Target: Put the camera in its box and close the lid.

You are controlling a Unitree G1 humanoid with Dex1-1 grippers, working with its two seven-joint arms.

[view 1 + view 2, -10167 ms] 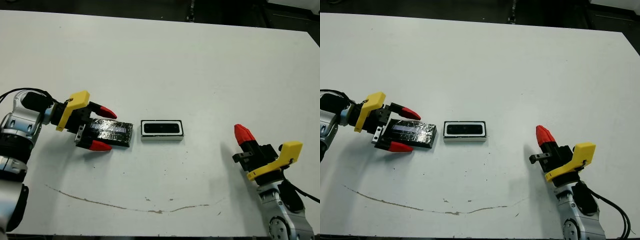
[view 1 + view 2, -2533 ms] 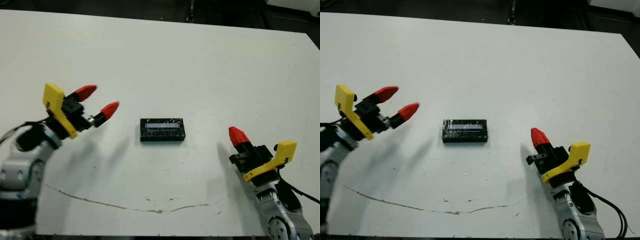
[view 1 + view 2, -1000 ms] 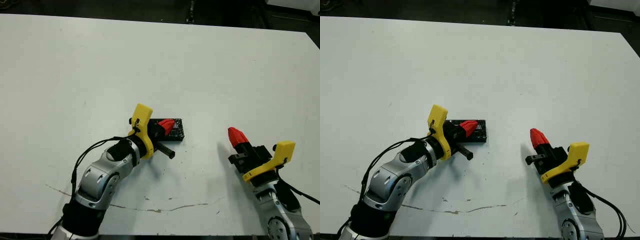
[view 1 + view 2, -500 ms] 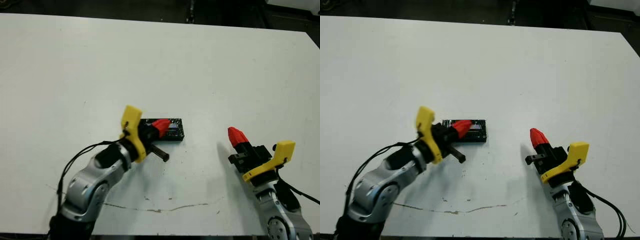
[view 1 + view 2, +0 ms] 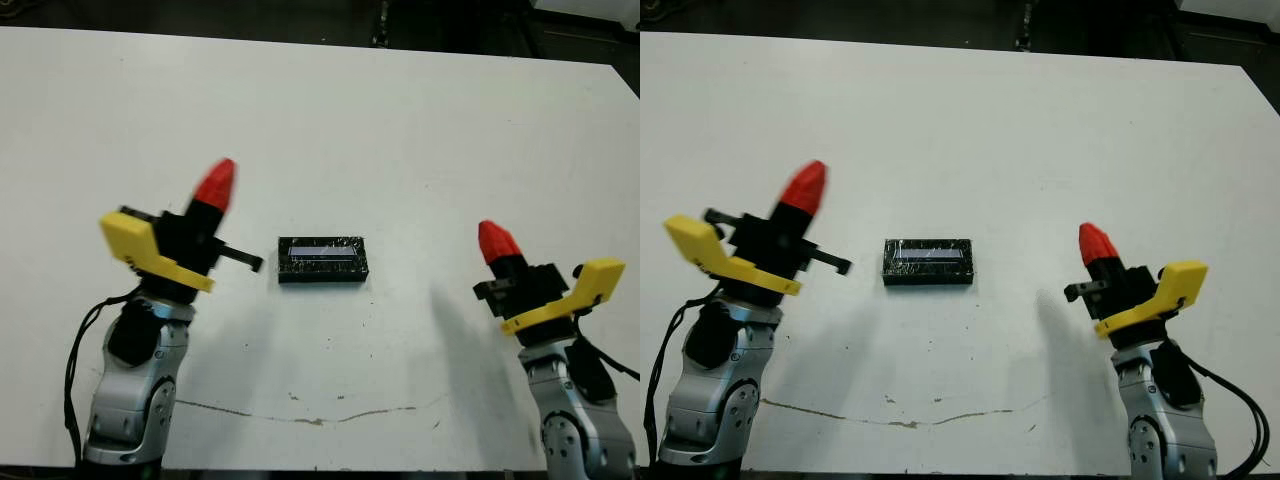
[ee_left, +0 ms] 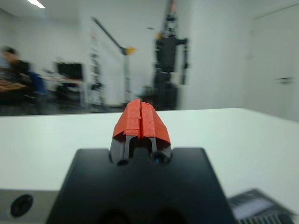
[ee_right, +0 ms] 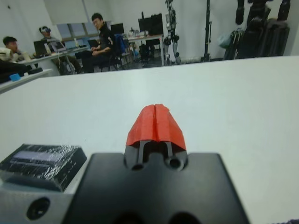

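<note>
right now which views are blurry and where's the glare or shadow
Left wrist view: the room beyond the table is soft and the lid at the corner is smeared. Left eye view: the lid glints off its wrinkled top, and each arm throws a soft grey shadow on the table.

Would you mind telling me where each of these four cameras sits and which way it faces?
Left eye view: on the head, looking down at the table; the left gripper and right gripper flank the closed box, whose lid is on.
Right eye view: beside it, same scene, same two arms.
Left wrist view: on the left wrist, looking along its shut red fingers across the table toward the room.
Right wrist view: on the right wrist, along its shut fingers, people seated beyond.
Shared: all four show the lid.
</note>
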